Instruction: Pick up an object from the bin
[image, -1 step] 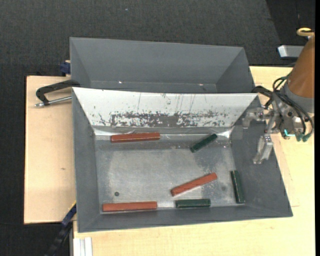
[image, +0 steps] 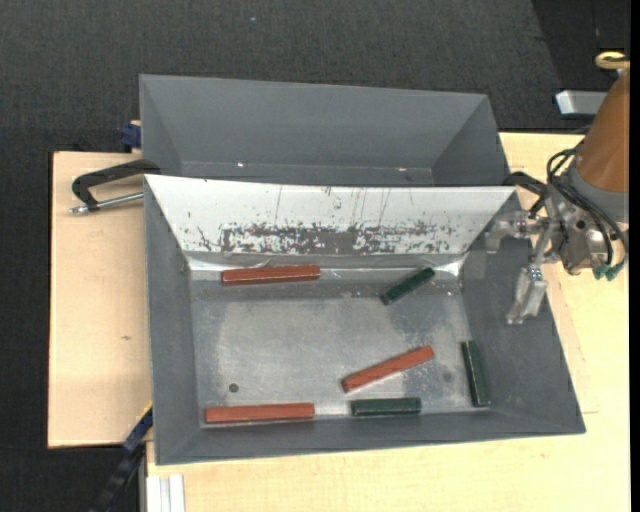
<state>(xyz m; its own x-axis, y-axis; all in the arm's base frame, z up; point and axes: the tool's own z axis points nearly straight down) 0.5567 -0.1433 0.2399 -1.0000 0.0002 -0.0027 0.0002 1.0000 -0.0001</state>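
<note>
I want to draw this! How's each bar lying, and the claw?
Back red bar: flat, along the back wall.
Middle red bar: flat, slanted.
Front red bar: flat, along the front wall.
Back green bar: flat, slanted.
Front green bar: flat.
Right green bar: flat, along the right wall.
Claw: over the right wall, touching no bar.

a robot lab or test bench, viewed from above. a grey metal bin (image: 300, 135) with sloped walls fills the middle, and dark carpet (image: 300, 40) lies behind it. a robot arm (image: 612, 140) with loose cables at its wrist reaches in from the right side. the bin's back wall is scuffed and scratched. on the bin floor lie a few plain red bars (image: 388, 368) and dark green bars (image: 386, 407), spread apart, looking more like test pieces than household goods.
</note>
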